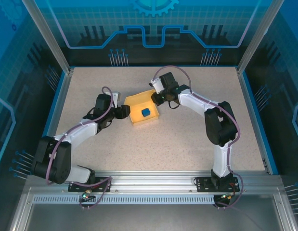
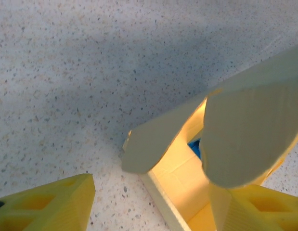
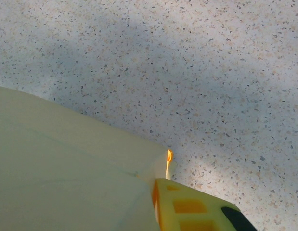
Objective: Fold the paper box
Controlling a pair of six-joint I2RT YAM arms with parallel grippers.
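Note:
The paper box (image 1: 143, 109) stands open-topped in the middle of the table, pale yellow, with a tiny blue cube (image 1: 146, 112) inside. My left gripper (image 1: 123, 111) is at its left side, open. In the left wrist view its fingers (image 2: 47, 207) straddle the box's near wall (image 2: 163, 202), one on the table side and one on the inner side, with rounded flaps (image 2: 250, 130) raised above and the blue cube (image 2: 195, 147) glimpsed past them. My right gripper (image 1: 158, 98) is at the box's far right corner. One finger (image 3: 197, 209) presses against a paper panel (image 3: 67, 173) that hides the other.
Speckled tabletop (image 1: 187, 139) surrounds the box on all sides. Blue rails edge the table left and right, with a metal frame along the near edge (image 1: 153, 180) where both arm bases are bolted.

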